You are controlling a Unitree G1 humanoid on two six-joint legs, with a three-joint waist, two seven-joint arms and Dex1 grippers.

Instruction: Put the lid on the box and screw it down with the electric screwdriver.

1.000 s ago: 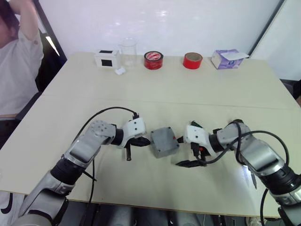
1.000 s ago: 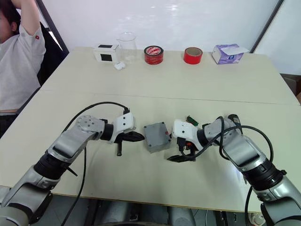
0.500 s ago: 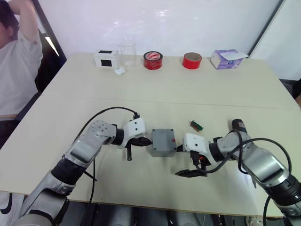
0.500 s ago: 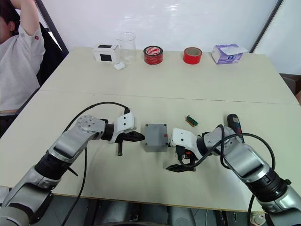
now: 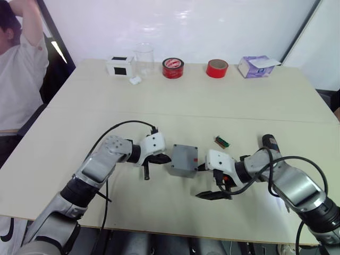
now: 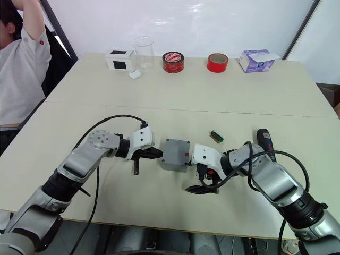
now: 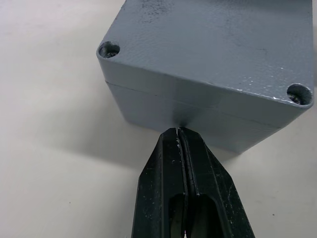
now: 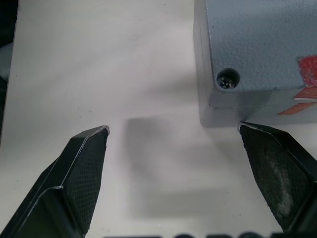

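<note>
In the near middle of the beige table (image 5: 212,101), we see the right gripper (image 5: 208,182) with its two black fingers spread wide. One finger lies on the tabletop toward us; the other reaches the right side of the small square grey metal box (image 5: 184,160), and in the right wrist view its tip (image 8: 277,168) sits at the box's lower corner, below a red mark. We cannot tell whether it touches.

The box stands between the two grippers, in the near middle of the table. The flat grey metal lid (image 7: 218,44) rests on top of it, a seam line separating the two; recessed holes show at the lid's corners.

The left gripper (image 7: 177,131) has its fingers pressed together, gripping nothing, and the joined tip meets the left side wall of the box just below the seam.

Further right, the thick black pen-shaped electric screwdriver (image 6: 264,141) lies on the table beyond the right arm, apart from the box. A small green-and-brown piece (image 5: 222,141) lies near it.

Along the far edge we see a white-and-black box (image 5: 120,65), a clear glass beaker (image 5: 143,58), two red tape rolls (image 5: 173,67), and a purple tissue box (image 5: 257,66).

A person in a white shirt (image 5: 18,79) sits at the far left.
</note>
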